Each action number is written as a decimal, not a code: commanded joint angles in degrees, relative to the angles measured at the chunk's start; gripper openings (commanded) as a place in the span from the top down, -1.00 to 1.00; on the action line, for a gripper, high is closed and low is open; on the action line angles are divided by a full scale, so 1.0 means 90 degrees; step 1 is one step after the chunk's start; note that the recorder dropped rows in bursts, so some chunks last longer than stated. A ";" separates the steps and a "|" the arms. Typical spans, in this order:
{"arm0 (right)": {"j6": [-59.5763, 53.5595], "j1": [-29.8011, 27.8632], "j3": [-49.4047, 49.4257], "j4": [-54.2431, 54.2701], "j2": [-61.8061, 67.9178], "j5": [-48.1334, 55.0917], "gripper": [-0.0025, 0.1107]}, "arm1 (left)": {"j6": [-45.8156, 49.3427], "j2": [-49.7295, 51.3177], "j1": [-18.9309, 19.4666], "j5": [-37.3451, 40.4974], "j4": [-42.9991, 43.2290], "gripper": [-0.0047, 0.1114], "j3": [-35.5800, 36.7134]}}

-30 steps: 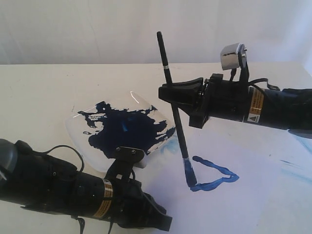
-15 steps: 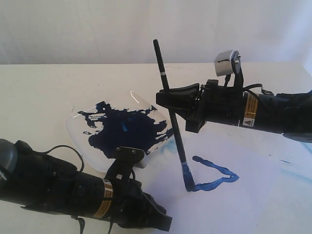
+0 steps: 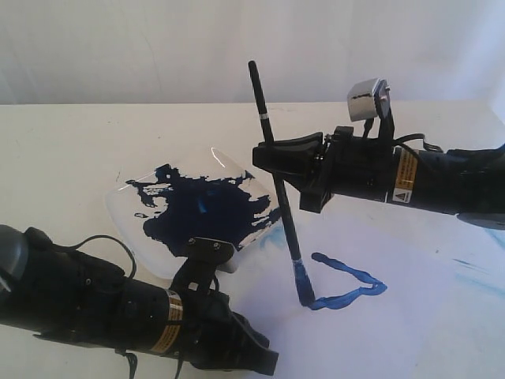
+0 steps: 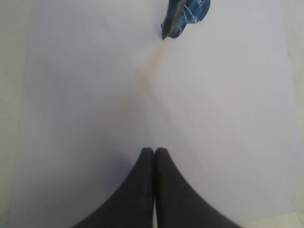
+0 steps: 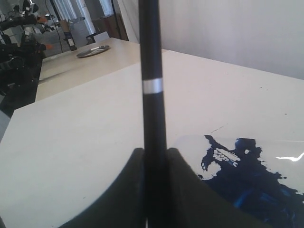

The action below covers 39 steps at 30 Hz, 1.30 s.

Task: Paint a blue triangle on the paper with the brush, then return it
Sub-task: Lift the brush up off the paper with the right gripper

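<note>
My right gripper [image 3: 276,167] is shut on the black brush [image 3: 280,189], gripping the handle below its pale ring [image 5: 152,86]. The brush stands nearly upright, and its blue-stained tip [image 3: 304,290] touches the paper [image 3: 394,324] at the near-left corner of the blue triangle [image 3: 351,284], which shows two painted sides. In the left wrist view the brush tip [image 4: 175,23] and blue paint show at the far end of the paper [image 4: 213,118]. My left gripper [image 4: 154,151] is shut with nothing in it and hovers just above the paper's near-left part.
A clear square plastic dish [image 3: 130,193] with a large dark navy paint puddle [image 3: 207,209] sits just left of the paper, close to my left arm [image 3: 102,308]. Faint pale-blue smears [image 3: 477,268] mark the table to the right of the paper.
The right gripper barely moved, the brush tip staying at the triangle's near corner. The left arm stayed still.
</note>
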 commanded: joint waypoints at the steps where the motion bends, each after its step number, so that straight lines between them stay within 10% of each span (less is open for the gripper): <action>1: -0.0125 0.0000 -0.0049 0.0014 -0.0011 -0.0096 0.96 | 0.0031 0.0031 0.0000 0.0463 0.0160 0.92 0.0117; 39: 0.2094 -0.0025 -0.0567 -0.0974 -0.2074 -0.0096 0.96 | 0.0052 0.0031 0.0000 0.0463 0.0160 0.92 0.0117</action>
